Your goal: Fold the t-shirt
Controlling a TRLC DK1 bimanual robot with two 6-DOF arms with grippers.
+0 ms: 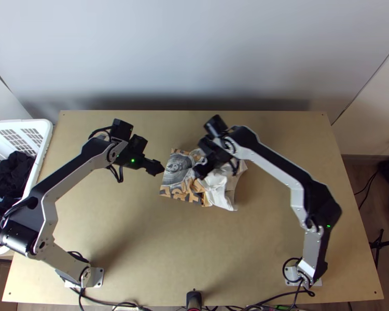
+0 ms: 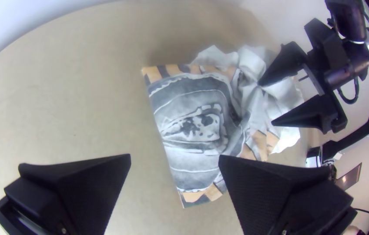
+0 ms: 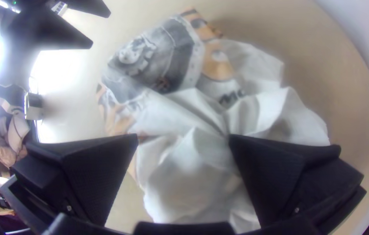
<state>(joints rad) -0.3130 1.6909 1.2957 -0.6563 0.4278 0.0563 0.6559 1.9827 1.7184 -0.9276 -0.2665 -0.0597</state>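
The t-shirt point(image 1: 178, 175) lies bunched mid-table, its printed grey and orange part flatter on one side and its white part crumpled. Left of it hangs my left gripper point(image 1: 154, 167); in the left wrist view my left gripper point(image 2: 173, 161) is open, with the shirt's print point(image 2: 193, 126) beyond its fingers. My right gripper point(image 1: 200, 170) is over the white part of the shirt; in the right wrist view my right gripper point(image 3: 183, 139) stands open above crumpled white cloth point(image 3: 193, 161), holding nothing.
A white basket point(image 1: 43, 136) with dark cloth inside stands at the table's left edge. Bare wood of the table point(image 1: 158, 249) lies between the shirt and the near edge, where cables run. A wall rises behind the table.
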